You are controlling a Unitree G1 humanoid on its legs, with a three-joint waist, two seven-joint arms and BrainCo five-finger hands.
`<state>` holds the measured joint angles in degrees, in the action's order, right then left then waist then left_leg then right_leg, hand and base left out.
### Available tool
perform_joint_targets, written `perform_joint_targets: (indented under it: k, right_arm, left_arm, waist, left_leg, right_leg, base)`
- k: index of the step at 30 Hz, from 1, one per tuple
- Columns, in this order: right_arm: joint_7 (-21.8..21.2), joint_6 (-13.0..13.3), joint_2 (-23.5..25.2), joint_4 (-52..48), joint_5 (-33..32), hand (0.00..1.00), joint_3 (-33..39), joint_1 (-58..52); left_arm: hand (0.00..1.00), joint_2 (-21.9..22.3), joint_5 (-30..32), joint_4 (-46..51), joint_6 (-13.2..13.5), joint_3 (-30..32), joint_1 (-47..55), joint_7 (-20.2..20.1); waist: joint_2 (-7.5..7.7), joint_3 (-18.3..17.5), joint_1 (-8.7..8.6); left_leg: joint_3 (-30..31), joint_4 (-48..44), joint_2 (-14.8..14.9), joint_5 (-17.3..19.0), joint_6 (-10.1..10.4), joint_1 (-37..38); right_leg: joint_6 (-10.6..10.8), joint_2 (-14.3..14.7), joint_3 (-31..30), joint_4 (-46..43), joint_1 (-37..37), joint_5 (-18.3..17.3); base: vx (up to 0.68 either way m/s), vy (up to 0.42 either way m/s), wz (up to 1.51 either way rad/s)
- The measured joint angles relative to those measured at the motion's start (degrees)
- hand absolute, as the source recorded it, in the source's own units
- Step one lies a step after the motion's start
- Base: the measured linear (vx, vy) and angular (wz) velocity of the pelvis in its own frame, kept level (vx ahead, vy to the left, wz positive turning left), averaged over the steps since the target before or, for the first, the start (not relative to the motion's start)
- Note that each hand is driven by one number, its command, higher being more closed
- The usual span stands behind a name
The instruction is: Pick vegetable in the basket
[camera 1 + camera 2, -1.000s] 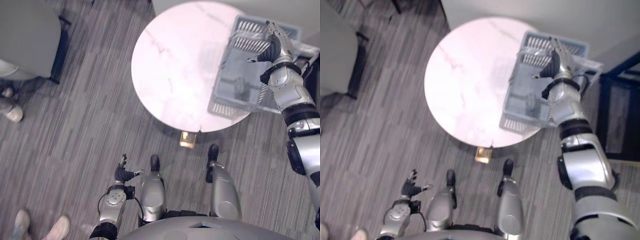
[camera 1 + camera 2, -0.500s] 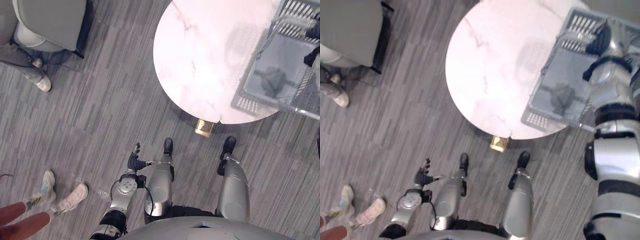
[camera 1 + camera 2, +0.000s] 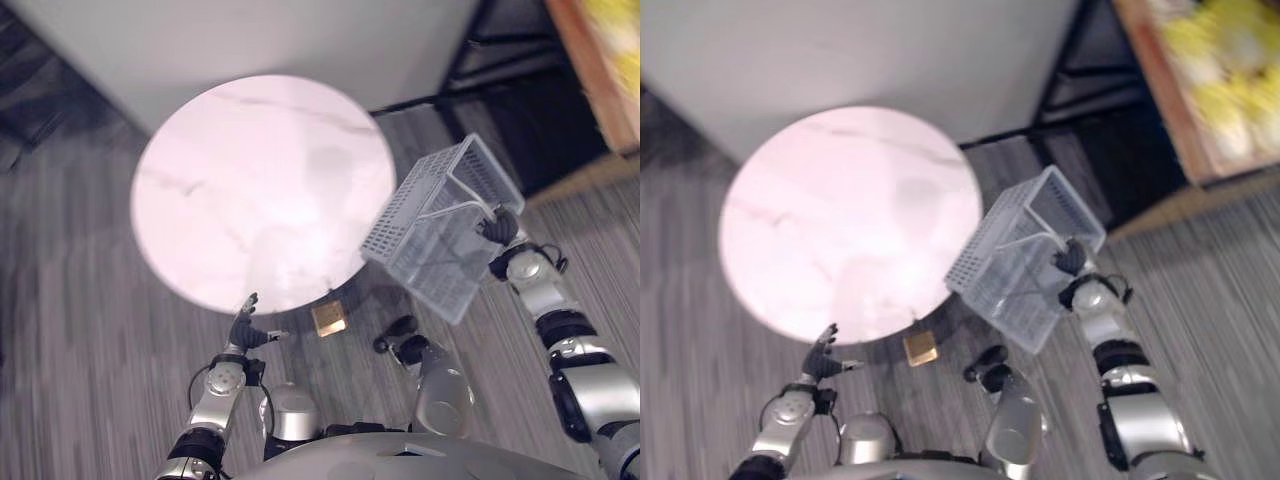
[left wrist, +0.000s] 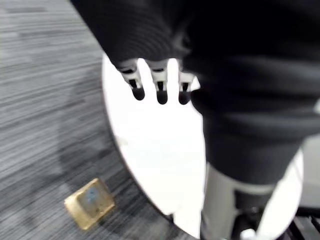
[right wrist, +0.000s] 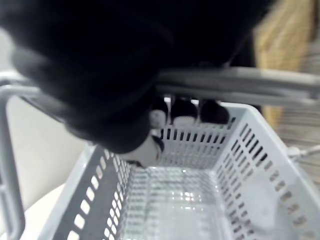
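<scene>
One pale grey plastic basket with slotted sides hangs tilted in the air beside the round white marble table. The right hand is curled round its handle. The left hand hangs low, fingers loose.

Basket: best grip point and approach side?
The handle bar over the basket's open top, from above: it is thin enough to close a hand round, while the slotted walls look too wide. The right hand is curled round it that way.
</scene>
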<state>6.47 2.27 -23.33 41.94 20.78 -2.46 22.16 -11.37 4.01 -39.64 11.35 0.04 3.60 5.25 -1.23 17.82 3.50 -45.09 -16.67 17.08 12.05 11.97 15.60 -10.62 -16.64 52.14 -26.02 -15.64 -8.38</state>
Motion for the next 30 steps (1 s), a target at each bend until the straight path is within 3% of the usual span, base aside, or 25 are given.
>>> perform_joint_targets:
  k: [1, 3, 4, 5, 6, 7, 8, 10, 12, 14, 16, 17, 19, 20, 21, 22, 23, 24, 25, 27, 30]
  right_arm:
    - [0.5, -0.15, 2.29, -4.34, -2.13, 1.0, 2.63, -4.61]
    - [1.07, -0.06, 5.06, -7.96, -4.28, 1.0, 4.52, -8.26]
    - [1.72, 0.11, 7.28, -10.1, -6.53, 1.0, 5.34, -11.32]
    - [2.74, 0.32, 10.44, -11.85, -8.39, 1.0, 5.04, -14.66]
    - [2.97, 0.6, 11.73, -12.07, -8.85, 1.0, 4.72, -15.62]
    - [3.11, 0.55, 12.74, -11.9, -9.55, 1.0, 3.75, -16.51]
    - [2.97, 0.58, 13.35, -11.64, -10.34, 1.0, 2.04, -17.37]
    - [2.96, 0.59, 14.31, -10.98, -10.45, 1.0, 0.65, -18.62]
    - [2.94, 0.64, 14.18, -10.58, -10.4, 1.0, -0.54, -18.75]
    - [3.01, 0.71, 14.05, -9.38, -10.4, 1.0, -0.41, -18.6]
    - [3.15, 0.74, 13.55, -5.65, -10.38, 1.0, 1.28, -18.7]
    - [3.5, 0.61, 13.5, -2.48, -10.37, 1.0, 2.86, -19.48]
    - [4.13, 0.46, 13.49, -1.26, -10.41, 1.0, 4.79, -21.61]
    - [4.53, 0.41, 13.89, -0.02, -10.43, 1.0, 5.92, -22.98]
    - [4.89, 0.15, 14.62, 2.27, -10.48, 1.0, 6.53, -24.31]
    - [5.01, 0.15, 14.85, 2.56, -10.46, 1.0, 6.69, -24.82]
    - [5.17, 0.15, 15.45, 3.2, -10.44, 1.0, 7.79, -25.39]
    - [5.21, 0.09, 16.2, 5.06, -10.43, 1.0, 10.01, -25.98]
    - [5.2, 0.08, 16.06, 5.67, -10.39, 1.0, 10.58, -26.44]
    - [5.44, 0.02, 15.64, 6.57, -10.61, 1.0, 12.3, -28.45]
    - [5.48, 0.01, 15.71, 7.78, -11.77, 1.0, 14.24, -29.33]
  left_arm:
    - [0.0, 0.93, 0.01, -0.41, 0.01, 0.3, 0.11, -0.03]
    - [0.0, 1.63, 0.08, -2.09, 0.03, 0.68, 0.0, -0.04]
    - [0.0, 2.33, 0.24, -3.97, -0.07, 0.72, 0.26, -0.03]
    - [0.0, 3.35, 1.28, -5.88, -0.47, 1.15, 1.46, -0.07]
    - [0.0, 3.81, 1.56, -6.79, -0.6, 1.34, 2.03, -0.06]
    - [0.0, 4.75, 2.34, -7.94, -1.11, 1.22, 2.97, -0.1]
    - [0.0, 5.96, 2.3, -8.41, -1.18, 1.77, 4.15, -0.07]
    - [0.0, 4.99, 2.29, -8.88, -1.08, 1.66, 5.05, 0.27]
    - [0.0, 4.86, 1.97, -8.89, -0.86, 1.74, 7.17, 1.47]
    - [0.0, 4.65, 1.7, -8.92, -0.71, 1.77, 7.3, 2.29]
    - [0.0, 5.58, 1.62, -8.86, -0.7, 1.93, 7.07, 2.53]
    - [0.0, 5.98, 1.62, -8.88, -0.78, 2.14, 6.86, 2.67]
    - [0.0, 6.17, 1.62, -8.9, -0.93, 2.14, 6.82, 2.66]
    - [0.0, 6.11, 1.61, -8.97, -1.11, 2.14, 7.1, 2.65]
    - [0.0, 5.29, 1.6, -9.19, -1.38, 2.56, 7.12, 2.62]
    - [0.0, 4.93, 1.57, -9.21, -1.55, 2.75, 7.13, 2.67]
    - [0.0, 4.35, 1.58, -9.44, -1.67, 2.67, 7.22, 2.7]
    - [0.0, 3.63, 1.58, -10.38, -2.15, 1.81, 7.06, 2.75]
    - [0.0, 3.31, 1.54, -10.7, -2.24, 1.05, 6.85, 2.79]
    - [0.0, 2.7, 0.86, -11.25, -2.39, -0.67, 5.78, 3.11]
    - [0.0, 3.05, -0.25, -11.29, -2.52, -0.99, 3.67, 3.53]
  waist:
    - [-1.37, -1.48, -1.11]
    - [-1.45, -2.65, -1.59]
    - [-1.5, -3.49, -1.8]
    - [-1.81, -3.89, -1.82]
    - [-2.08, -4.08, -1.88]
    - [-1.98, -4.06, -1.55]
    - [-1.96, -4.07, -0.06]
    - [-1.99, -4.06, 0.68]
    - [-1.67, -4.1, 0.82]
    - [-1.1, -4.2, 1.11]
    - [-0.74, -4.33, 1.71]
    - [-1.12, -4.47, 1.95]
    - [-1.3, -4.84, 2.0]
    - [-0.82, -5.92, 2.34]
    - [1.33, -7.08, 3.14]
    - [2.11, -7.37, 2.96]
    - [2.82, -7.36, 2.4]
    - [3.2, -7.42, 1.29]
    - [3.12, -7.39, 0.32]
    - [2.84, -7.27, -1.56]
    - [2.21, -6.94, -3.08]
  left_leg:
    - [-2.07, -2.31, 1.14, -0.91, -0.05, 1.28]
    - [-2.75, -8.03, 2.58, -4.8, -0.35, 1.46]
    - [-2.58, -14.33, 4.63, -9.79, -1.07, 0.94]
    - [1.22, -24.66, 7.96, -16.79, -6.25, -1.3]
    - [4.73, -30.12, 8.54, -14.57, -9.13, -3.51]
    - [13.28, -37.87, 6.13, -8.92, -10.87, -8.27]
    - [23.24, -41.87, 0.51, -4.0, -8.99, -13.2]
    - [30.06, -41.7, -3.36, -0.17, -8.73, -17.13]
    - [34.12, -38.8, -5.0, 2.99, -9.08, -23.06]
    - [36.92, -33.17, -7.66, 4.1, -8.82, -28.1]
    - [38.76, -19.26, -11.18, 3.43, -7.13, -30.88]
    - [34.82, -8.65, -11.34, 0.13, -7.2, -31.55]
    - [29.73, -0.99, -11.41, -5.06, -8.7, -31.71]
    - [28.17, 0.54, -11.68, -10.21, -11.69, -31.21]
    - [26.53, 0.7, -12.94, -10.35, -15.88, -29.63]
    - [26.11, 1.2, -13.78, -9.58, -16.6, -28.44]
    - [25.82, 2.42, -14.73, -8.77, -16.82, -26.28]
    - [26.92, 5.41, -15.98, -7.67, -16.8, -21.27]
    - [27.41, 6.52, -16.19, -7.22, -16.86, -19.02]
    - [31.29, 9.84, -16.73, -6.33, -16.83, -11.78]
    - [35.26, 12.46, -15.37, -5.71, -15.97, -7.06]
  right_leg:
    - [-0.03, 2.81, -3.45, 0.07, -1.0, -0.58]
    - [0.34, 5.64, -7.69, 1.06, -1.67, -1.3]
    - [0.35, 8.34, -11.17, 2.99, -1.1, -1.34]
    - [-0.34, 12.66, -17.1, 6.79, 0.92, -0.59]
    - [-0.54, 14.45, -19.49, 8.07, 1.72, -0.39]
    - [-1.77, 17.18, -25.08, 9.38, 2.74, -0.48]
    - [-2.66, 20.25, -31.94, 11.02, 4.65, 0.07]
    - [-2.81, 23.18, -40.02, 12.53, 8.3, 0.18]
    - [-2.24, 25.45, -49.92, 14.18, 12.18, -0.11]
    - [-2.49, 25.82, -56.8, 15.48, 14.32, -0.05]
    - [-1.56, 25.25, -62.03, 17.07, 16.96, -0.55]
    - [-0.57, 25.06, -64.43, 18.53, 19.51, -1.69]
    - [1.08, 24.94, -65.6, 18.58, 22.29, -3.33]
    - [2.74, 24.63, -66.2, 16.42, 22.6, -5.8]
    - [6.18, 23.01, -64.77, 11.43, 21.74, -8.33]
    - [8.34, 22.34, -63.09, 7.12, 20.31, -8.9]
    - [12.3, 21.67, -60.86, 0.4, 18.38, -8.98]
    - [24.19, 20.53, -56.62, -14.09, 13.5, -4.74]
    - [25.17, 19.59, -54.65, -19.68, 11.24, -3.9]
    - [21.57, 14.37, -46.04, -29.42, 7.28, -6.12]
    - [17.85, 11.84, -42.8, -24.14, 4.72, -8.71]
  base:
    - [0.38, -0.123, -1.84]
    - [0.3, -0.09, -1.53]
    - [0.36, -0.118, -1.95]
    - [0.35, -0.101, -2.11]
    - [0.41, -0.088, -2.44]
    - [0.32, 0.002, -3.08]
    - [0.32, 0.03, -3.15]
    - [0.33, 0.103, -2.88]
    - [0.33, 0.141, -2.52]
    - [0.36, 0.2, -1.8]
    - [0.41, 0.262, -1.52]
    - [0.4, 0.27, -0.84]
    - [0.42, 0.246, -0.51]
    - [0.57, 0.264, -0.66]
    - [0.59, 0.246, -0.61]
    - [0.6, 0.228, -0.35]
    - [0.68, 0.252, 0.01]
    - [0.66, 0.244, 0.12]
    - [0.53, 0.174, 0.35]
    - [0.44, 0.033, 0.69]
    - [0.4, -0.096, 0.8]
